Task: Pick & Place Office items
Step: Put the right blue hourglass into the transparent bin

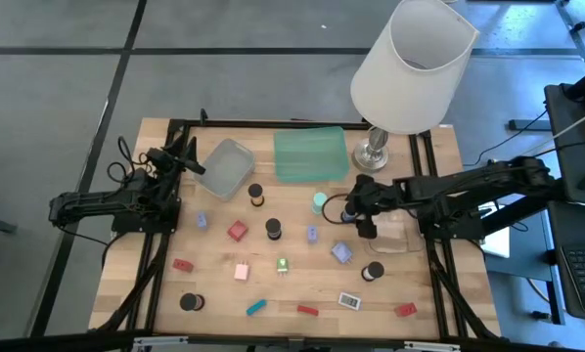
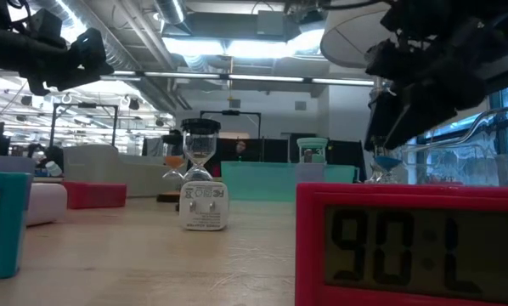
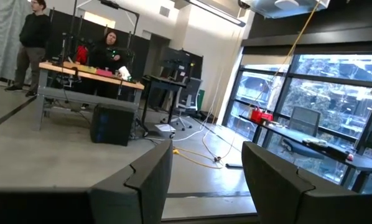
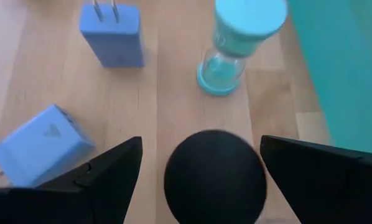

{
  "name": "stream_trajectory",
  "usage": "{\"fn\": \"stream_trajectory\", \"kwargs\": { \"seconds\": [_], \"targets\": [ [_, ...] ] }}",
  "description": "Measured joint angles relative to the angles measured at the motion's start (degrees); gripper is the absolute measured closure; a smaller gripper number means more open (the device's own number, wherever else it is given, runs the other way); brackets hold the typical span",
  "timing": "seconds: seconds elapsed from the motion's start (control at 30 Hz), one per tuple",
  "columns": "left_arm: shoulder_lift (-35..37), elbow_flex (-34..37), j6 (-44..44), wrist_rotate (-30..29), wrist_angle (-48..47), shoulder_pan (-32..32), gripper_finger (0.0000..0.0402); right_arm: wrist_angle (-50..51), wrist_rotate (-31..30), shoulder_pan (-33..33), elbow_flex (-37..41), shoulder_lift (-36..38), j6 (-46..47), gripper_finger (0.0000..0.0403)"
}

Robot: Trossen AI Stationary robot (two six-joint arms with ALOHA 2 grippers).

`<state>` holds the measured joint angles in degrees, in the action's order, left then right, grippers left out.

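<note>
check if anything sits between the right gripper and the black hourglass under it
Nothing visible does. The right gripper is open directly over the black hourglass, one finger on each side. The teal hourglass stands just beyond it, clear of the fingers.

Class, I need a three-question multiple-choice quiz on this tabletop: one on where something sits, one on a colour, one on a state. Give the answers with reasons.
1. Where is the black round-topped item in the right wrist view?
A. Between the fingers of the right end effector
B. Inside a tray
C. On the floor

2. What colour is the tray beside the base of the lamp?
A. Red
B. Translucent green
C. Black

3. What state is the right end effector in?
A. Shut on a blue charger
B. Open
C. Out of view

Answers:
1. A, as its dark top fills the gap between the two fingers.
2. B, as the high view shows it pale green next to the lamp foot.
3. B, as both fingers stand clear on either side of the black item.
</note>
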<state>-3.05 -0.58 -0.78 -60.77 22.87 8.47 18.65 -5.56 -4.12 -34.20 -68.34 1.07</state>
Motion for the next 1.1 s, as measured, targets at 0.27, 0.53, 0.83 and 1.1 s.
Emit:
{"fn": "stream_trajectory", "kwargs": {
  "seconds": [0.27,0.53,0.83,1.1],
  "targets": [
    [0.00,0.00,0.00,0.00,-0.02,-0.02,0.0212,1.17,-1.17,-0.02,0.00,-1.74,0.45,0.0089],
    [0.00,0.00,-0.01,-0.02,-0.02,0.00,0.0211,3.86,-6.75,0.00,0.00,-1.70,1.48,0.0168],
    [0.00,0.00,0.00,-0.04,-0.02,0.00,0.0210,3.72,-7.52,0.00,-0.02,-1.61,1.48,0.0202],
    [0.00,0.00,-0.02,-0.07,-0.04,0.00,0.0211,8.89,-13.15,0.00,-8.24,-1.61,5.91,0.0196]
  ]
}}
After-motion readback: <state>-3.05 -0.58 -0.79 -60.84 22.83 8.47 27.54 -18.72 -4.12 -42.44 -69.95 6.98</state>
